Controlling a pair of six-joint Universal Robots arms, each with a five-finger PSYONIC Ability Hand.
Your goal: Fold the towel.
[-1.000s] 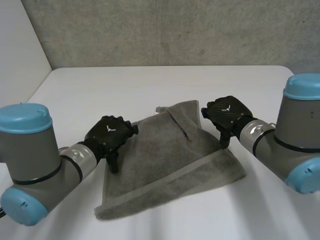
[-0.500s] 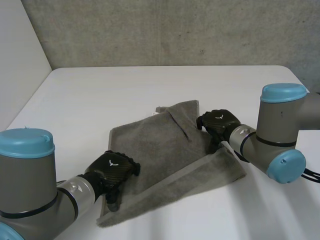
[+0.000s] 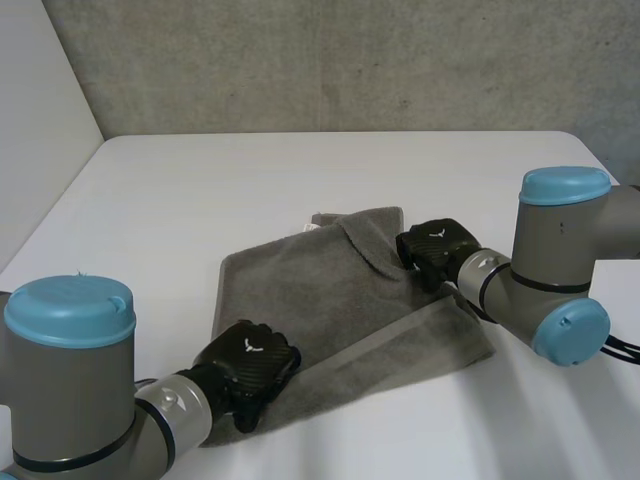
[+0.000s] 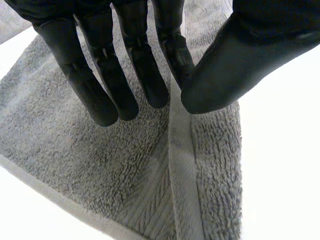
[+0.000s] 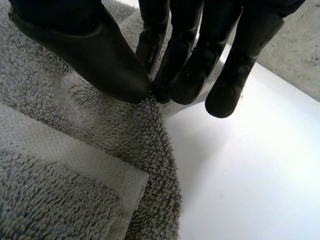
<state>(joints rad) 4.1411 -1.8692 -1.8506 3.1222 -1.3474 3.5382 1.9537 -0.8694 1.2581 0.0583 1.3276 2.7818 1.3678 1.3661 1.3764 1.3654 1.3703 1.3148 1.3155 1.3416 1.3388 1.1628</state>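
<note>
Right hand (image 3: pixel 438 250) pinching the rumpled grey terry towel (image 3: pixel 320 290) at its right side, your left hand (image 3: pixel 250 360) pinching the near banded corner, white table (image 3: pixel 200 190) beneath.

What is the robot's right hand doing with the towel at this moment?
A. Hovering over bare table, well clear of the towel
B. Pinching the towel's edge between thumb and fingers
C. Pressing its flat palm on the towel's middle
B: in the right wrist view, the right hand has its thumb and fingers closed together on a raised bit of the towel at its edge.
</note>
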